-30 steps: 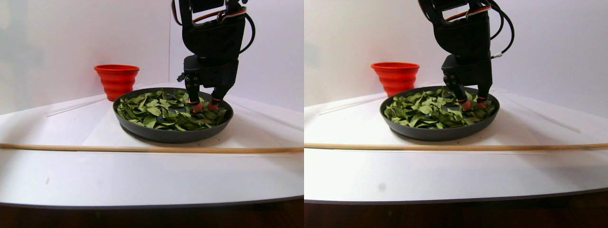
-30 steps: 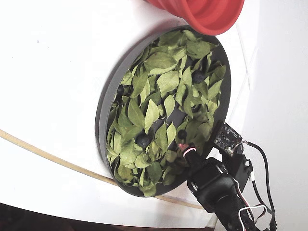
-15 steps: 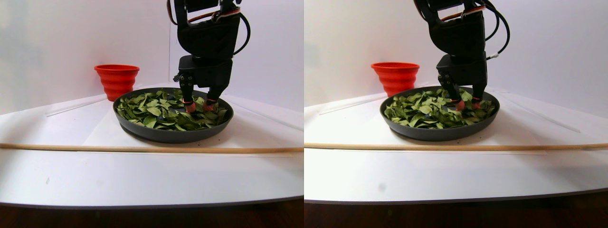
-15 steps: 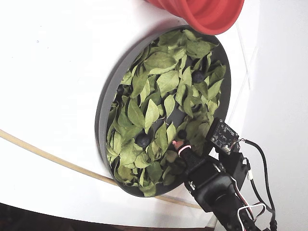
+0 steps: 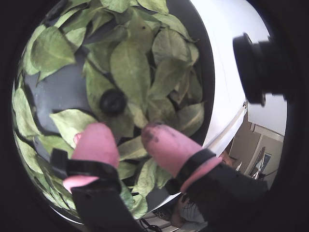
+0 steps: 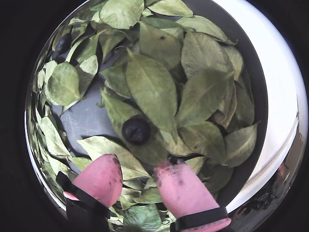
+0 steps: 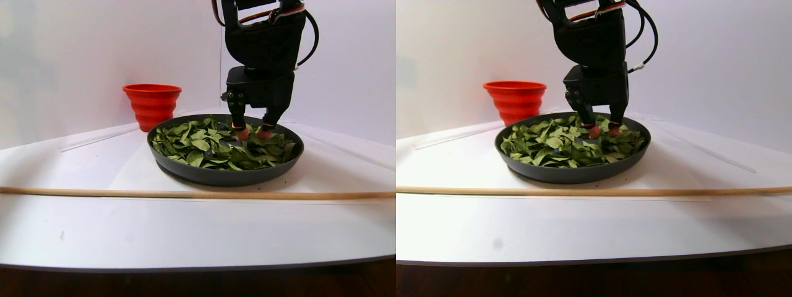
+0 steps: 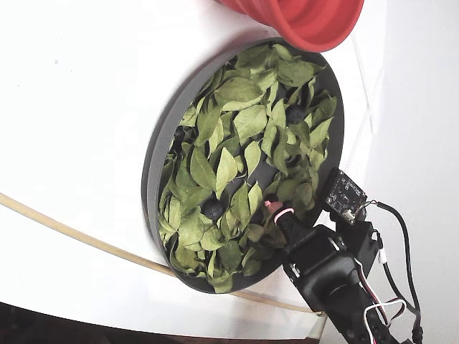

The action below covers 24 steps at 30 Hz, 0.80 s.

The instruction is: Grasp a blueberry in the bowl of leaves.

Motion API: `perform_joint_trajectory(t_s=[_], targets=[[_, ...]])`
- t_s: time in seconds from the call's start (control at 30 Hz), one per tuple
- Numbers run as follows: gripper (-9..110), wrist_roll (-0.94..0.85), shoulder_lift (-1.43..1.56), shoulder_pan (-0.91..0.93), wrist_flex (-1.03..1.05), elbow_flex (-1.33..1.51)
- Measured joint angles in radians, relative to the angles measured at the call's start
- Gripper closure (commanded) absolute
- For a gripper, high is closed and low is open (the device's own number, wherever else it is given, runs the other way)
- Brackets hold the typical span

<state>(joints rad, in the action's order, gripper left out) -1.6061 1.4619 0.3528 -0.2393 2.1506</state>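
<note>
The dark grey bowl point(image 7: 223, 176) point(image 8: 154, 165) is filled with green leaves point(image 7: 204, 145) point(image 8: 237, 122). A dark blueberry point(image 5: 113, 101) point(image 6: 136, 130) lies on a leaf beside a bare patch of bowl floor, just ahead of my pink fingertips. My gripper point(image 5: 129, 137) point(image 6: 137, 169) point(image 7: 250, 133) point(image 8: 276, 215) hangs open just over the leaves near the bowl's far side in the stereo pair view, with only leaves showing between its fingers. Other blueberries point(image 8: 213, 208) point(image 8: 294, 112) peek out among the leaves. Another berry point(image 6: 63, 42) sits near the rim.
A ribbed red-orange cup point(image 7: 152, 105) point(image 8: 308, 21) stands just behind the bowl. A long wooden stick point(image 7: 185, 193) point(image 8: 72, 233) lies across the white table in front of the bowl. White walls close in behind.
My gripper has risen slightly off the leaves and shifted left in the stereo pair view, toward the cup side. It stays open.
</note>
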Motion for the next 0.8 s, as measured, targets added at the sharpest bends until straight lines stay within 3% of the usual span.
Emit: perform_joint_trajectory(t_s=[0.8], targets=[[84, 0.014, -0.034, -0.006, -0.04, -0.025]])
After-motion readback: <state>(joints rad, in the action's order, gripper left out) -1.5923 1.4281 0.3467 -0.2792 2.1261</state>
